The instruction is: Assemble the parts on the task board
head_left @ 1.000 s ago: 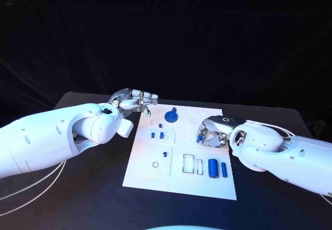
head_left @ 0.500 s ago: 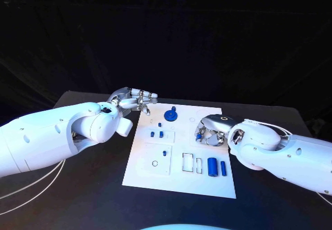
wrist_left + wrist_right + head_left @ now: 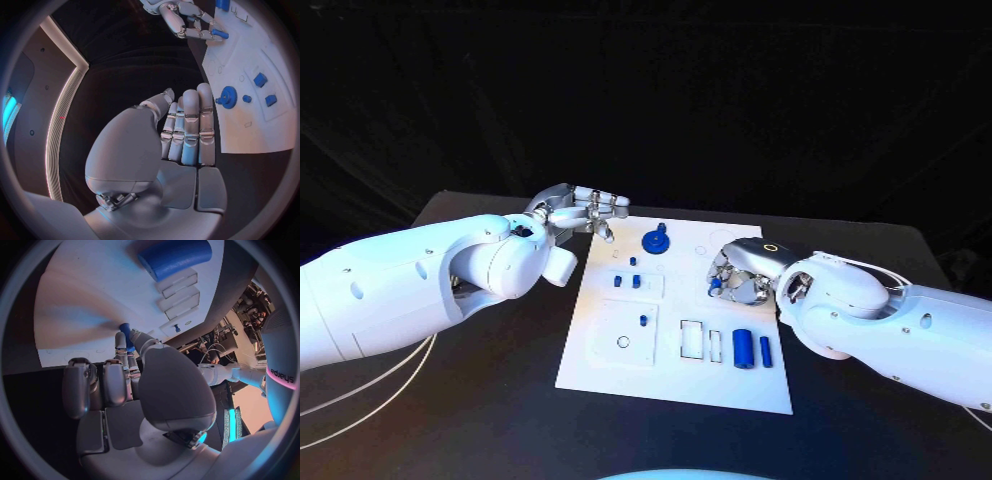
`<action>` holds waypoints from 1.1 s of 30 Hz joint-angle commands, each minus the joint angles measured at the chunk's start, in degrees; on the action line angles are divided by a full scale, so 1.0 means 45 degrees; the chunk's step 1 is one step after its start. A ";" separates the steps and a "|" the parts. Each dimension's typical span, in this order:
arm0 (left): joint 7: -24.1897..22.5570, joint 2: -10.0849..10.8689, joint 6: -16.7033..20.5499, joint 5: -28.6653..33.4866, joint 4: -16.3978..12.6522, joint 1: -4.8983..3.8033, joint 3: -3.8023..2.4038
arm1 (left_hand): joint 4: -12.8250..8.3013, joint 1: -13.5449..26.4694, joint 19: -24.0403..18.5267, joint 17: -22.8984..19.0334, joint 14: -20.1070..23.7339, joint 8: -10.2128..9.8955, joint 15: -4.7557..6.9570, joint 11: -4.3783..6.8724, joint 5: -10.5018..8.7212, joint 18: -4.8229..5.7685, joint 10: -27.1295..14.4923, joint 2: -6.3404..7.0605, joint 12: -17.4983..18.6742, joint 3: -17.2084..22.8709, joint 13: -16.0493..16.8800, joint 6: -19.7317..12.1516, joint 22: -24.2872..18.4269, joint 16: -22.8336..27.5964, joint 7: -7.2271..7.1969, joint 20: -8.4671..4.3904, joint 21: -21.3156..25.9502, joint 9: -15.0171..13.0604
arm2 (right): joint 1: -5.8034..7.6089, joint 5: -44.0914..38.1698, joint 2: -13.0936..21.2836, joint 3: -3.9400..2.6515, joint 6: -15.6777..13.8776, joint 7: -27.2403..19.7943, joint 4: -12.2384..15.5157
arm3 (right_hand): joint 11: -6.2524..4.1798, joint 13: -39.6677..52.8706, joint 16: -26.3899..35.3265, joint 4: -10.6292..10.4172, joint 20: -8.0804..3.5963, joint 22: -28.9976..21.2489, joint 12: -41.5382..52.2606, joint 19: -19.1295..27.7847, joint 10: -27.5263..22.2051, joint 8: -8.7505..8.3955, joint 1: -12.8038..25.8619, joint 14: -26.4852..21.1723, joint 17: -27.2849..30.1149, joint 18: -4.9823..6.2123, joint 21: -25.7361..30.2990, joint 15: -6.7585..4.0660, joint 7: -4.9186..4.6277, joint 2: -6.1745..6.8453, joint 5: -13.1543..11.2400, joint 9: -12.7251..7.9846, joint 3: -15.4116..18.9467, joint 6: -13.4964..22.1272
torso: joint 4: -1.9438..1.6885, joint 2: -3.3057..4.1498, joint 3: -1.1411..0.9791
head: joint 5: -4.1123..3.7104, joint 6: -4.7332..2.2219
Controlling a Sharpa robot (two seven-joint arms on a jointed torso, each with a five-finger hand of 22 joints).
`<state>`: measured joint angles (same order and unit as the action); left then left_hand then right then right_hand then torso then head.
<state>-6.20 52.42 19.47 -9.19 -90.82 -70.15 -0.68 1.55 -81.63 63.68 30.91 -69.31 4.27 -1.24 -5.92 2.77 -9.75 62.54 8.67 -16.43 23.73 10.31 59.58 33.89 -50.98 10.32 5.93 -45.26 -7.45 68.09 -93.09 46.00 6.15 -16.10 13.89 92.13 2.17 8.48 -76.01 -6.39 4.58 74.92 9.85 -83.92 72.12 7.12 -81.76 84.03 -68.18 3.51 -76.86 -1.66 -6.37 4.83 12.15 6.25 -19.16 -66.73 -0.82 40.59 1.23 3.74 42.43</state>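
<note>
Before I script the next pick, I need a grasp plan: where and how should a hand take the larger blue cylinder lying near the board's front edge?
Grip the larger blue cylinder across its round sides at mid-length, coming from straight above. It lies flat on the task board, so its ends give no purchase. Likely keep the fingers narrow: a slimmer blue cylinder lies close beside it.

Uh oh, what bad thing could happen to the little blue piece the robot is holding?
The right hand only pinches the small blue part at its fingertips, above the task board, so the part might slip and drop. The left hand hangs near the board's far corner beside the blue gear and could bump it if it moves inward.
</note>
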 commanded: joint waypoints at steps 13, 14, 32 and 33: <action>-0.0006 -0.0093 -0.0221 -0.0048 0.0072 -0.0003 0.0004 | -0.0117 -0.0061 0.0045 -0.0026 0.0088 0.0040 0.0030 0.0004 0.0041 -0.0186 -0.0114 -0.0134 -0.0073 0.0011 0.0018 -0.0128 -0.0031 0.0056 0.0000 0.0016 0.0094 0.0021 | 0.0360 0.0441 0.0610 -0.0132 -0.1039 0.0116 0.1467 | -0.0002 0.0008 -0.0060 0.0145 -0.0103 0.2147 -0.0108 -0.0106 0.0141 0.0186 -0.0351 0.0441 -0.0004 -0.0157 -0.0053 -0.0094 0.0107 -0.0106 -0.0088 0.0355 -0.0178 -0.0214 | 0.0004 -0.0021 0.0017 | 0.0009 -0.0137; -0.0006 -0.0109 -0.0224 -0.0048 0.0079 -0.0003 0.0004 | -0.0119 -0.0064 0.0045 -0.0027 0.0089 0.0040 0.0030 0.0004 0.0041 -0.0186 -0.0115 -0.0136 -0.0074 0.0012 0.0018 -0.0128 -0.0031 0.0056 0.0000 0.0016 0.0094 0.0021 | 0.0397 0.0520 0.0631 -0.0142 -0.1088 0.0082 0.1725 | -0.0002 0.0008 -0.0060 0.0146 -0.0103 0.2147 -0.0110 -0.0106 0.0141 0.0186 -0.0351 0.0441 -0.0003 -0.0157 -0.0052 -0.0093 0.0106 -0.0105 -0.0088 0.0355 -0.0179 -0.0213 | -0.0001 -0.0015 0.0020 | 0.0010 -0.0148; 0.0029 -0.0316 -0.0386 -0.0023 0.0171 0.0010 0.0030 | -0.0121 -0.0061 0.0050 -0.0036 0.0093 0.0051 0.0028 -0.0002 0.0039 -0.0184 -0.0124 -0.0154 -0.0096 0.0013 0.0022 -0.0129 -0.0036 0.0055 0.0006 0.0016 0.0101 0.0022 | -0.0313 0.0827 -0.1588 -0.0099 -0.0995 -0.0323 0.2226 | 0.0056 -0.0012 -0.0020 0.0216 -0.0093 0.2100 -0.0283 -0.0038 0.0099 0.0141 -0.0310 0.0426 0.0065 -0.0127 0.0103 -0.0056 0.0026 -0.0087 -0.0034 0.0404 -0.0321 -0.0116 | 0.0018 0.0031 0.0022 | 0.0400 -0.0079; 0.0027 -0.0328 -0.0398 -0.0022 0.0171 0.0010 0.0032 | -0.0121 -0.0061 0.0050 -0.0036 0.0093 0.0051 0.0028 -0.0002 0.0039 -0.0184 -0.0124 -0.0154 -0.0096 0.0013 0.0022 -0.0129 -0.0036 0.0055 0.0006 0.0016 0.0101 0.0022 | -0.0358 0.0821 -0.1695 -0.0088 -0.0992 -0.0331 0.2163 | 0.0056 -0.0012 -0.0020 0.0216 -0.0093 0.2100 -0.0283 -0.0038 0.0099 0.0141 -0.0310 0.0426 0.0065 -0.0127 0.0103 -0.0056 0.0026 -0.0087 -0.0034 0.0404 -0.0321 -0.0116 | 0.0018 0.0031 0.0023 | 0.0417 -0.0068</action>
<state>-5.95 51.13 19.02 -9.24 -89.98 -70.09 -0.52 1.42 -81.87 63.68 30.79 -69.31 4.27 -1.24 -5.91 2.77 -9.75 62.54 8.44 -16.66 23.87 10.35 59.36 33.77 -50.98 10.54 5.93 -45.04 -7.40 66.65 -89.39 38.66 5.74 -20.60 13.24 102.17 2.45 8.47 -76.12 -5.36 4.58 74.90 8.87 -83.91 72.78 7.15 -83.19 84.02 -67.93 3.51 -76.59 -1.65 -6.30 4.50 11.61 6.16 -20.17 -66.70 -0.80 40.67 1.31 5.42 42.05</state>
